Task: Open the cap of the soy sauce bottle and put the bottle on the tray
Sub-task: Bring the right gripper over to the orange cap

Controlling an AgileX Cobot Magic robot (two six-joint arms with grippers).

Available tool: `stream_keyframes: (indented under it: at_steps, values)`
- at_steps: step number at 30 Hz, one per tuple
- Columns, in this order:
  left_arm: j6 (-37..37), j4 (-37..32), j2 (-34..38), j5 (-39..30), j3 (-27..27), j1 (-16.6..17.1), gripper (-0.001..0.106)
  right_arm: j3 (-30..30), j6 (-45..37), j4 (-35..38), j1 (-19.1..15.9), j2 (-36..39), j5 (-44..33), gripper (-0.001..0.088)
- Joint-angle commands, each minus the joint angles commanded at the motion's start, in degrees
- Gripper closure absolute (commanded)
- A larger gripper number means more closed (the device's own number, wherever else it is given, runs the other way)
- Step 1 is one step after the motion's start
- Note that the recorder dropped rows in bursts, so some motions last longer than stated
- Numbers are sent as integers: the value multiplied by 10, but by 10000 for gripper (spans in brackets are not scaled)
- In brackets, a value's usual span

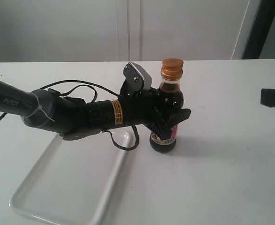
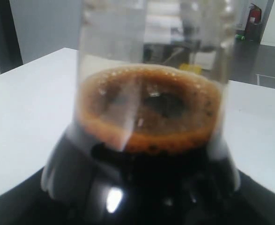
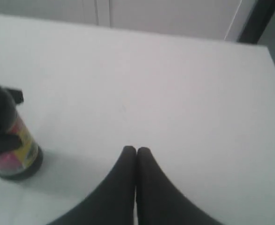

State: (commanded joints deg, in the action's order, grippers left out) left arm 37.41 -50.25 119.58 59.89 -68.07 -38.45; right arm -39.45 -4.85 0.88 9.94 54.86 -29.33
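Sauce [image 2: 149,187], dark and frothy, fills the soy sauce bottle [image 1: 171,95], grasped by the left gripper [image 1: 169,123]; right gripper [image 3: 136,151] clenched empty.

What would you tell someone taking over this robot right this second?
Left gripper: shut on the soy sauce bottle, around its body.
Right gripper: shut, empty, off to the side above the table.
The bottle stands upright on the table beside the tray, not on it. The cap is closed.
Done: bottle grasped.
Left: flip the cap open, set the bottle on the tray.
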Motion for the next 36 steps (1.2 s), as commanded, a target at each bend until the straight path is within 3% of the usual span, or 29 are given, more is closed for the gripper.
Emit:
stream_keyframes:
  at_steps: [4, 10, 16, 24, 27, 36]
  values:
    - [0, 0, 0, -1, 0, 0, 1053, -36, -190, 182, 0, 49, -103, 868]
    - [0, -7, 0, -1, 0, 0, 1053, -72, -316, 318, -5, 113, -180, 868]
    - [-1, -8, 0, -1, 0, 0, 1053, -113, -435, 467, -45, 170, -292, 868]
    - [-1, -8, 0, -2, 0, 0, 1053, -157, -507, 595, -100, 241, -393, 868]
    - [-1, -8, 0, -4, 0, 0, 1053, -163, -534, 645, -102, 278, -406, 868]
    - [-1, -14, 0, -25, 0, 0, 1053, -198, -540, 687, -102, 329, -406, 868]
